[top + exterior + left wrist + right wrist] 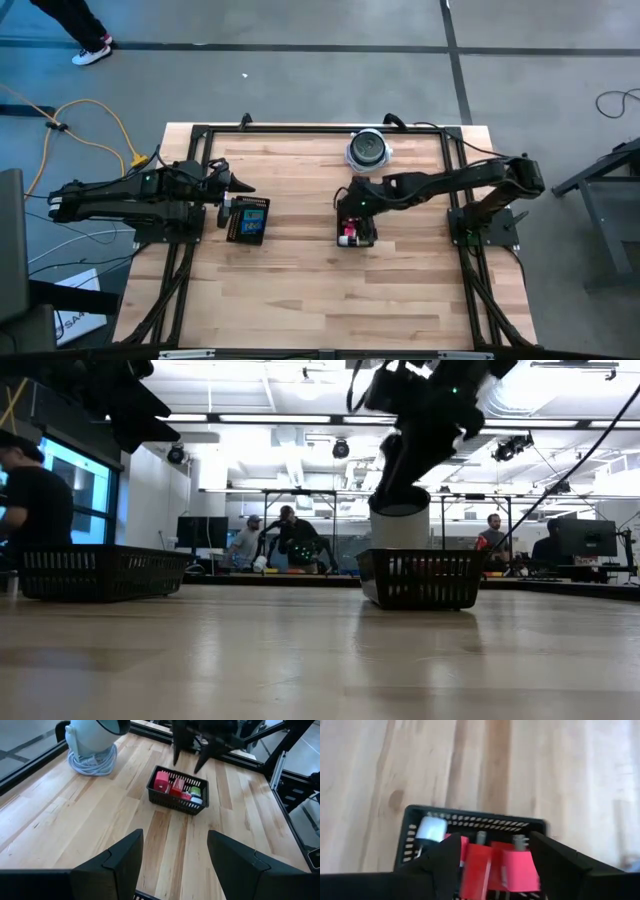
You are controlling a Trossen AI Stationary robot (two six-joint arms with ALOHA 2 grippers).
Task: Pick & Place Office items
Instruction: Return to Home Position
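Resting inside the right mesh tray (pixel 176 804), the pink and red office items (pixel 170 784) lie packed beside one green piece (pixel 195 791) and one white piece (pixel 431 828). Right gripper (pixel 495 862) hangs directly above them, fingers spread and holding nothing. Likely hazard: a low or sideways withdrawal could hook a finger on the tray's rim, dragging or tipping it and spilling the pieces. A wide swing toward the far side could also strike the round grey-and-black object (pixel 368 149). Left gripper (pixel 175 855), likewise spread and empty, waits beside the left mesh tray (pixel 233 235), which holds teal and dark pieces (pixel 253 213). Counts: two trays; two arms; one round object; in the right tray at least three pink or red pieces, one green, one white. The left tray's pieces are too small to count.
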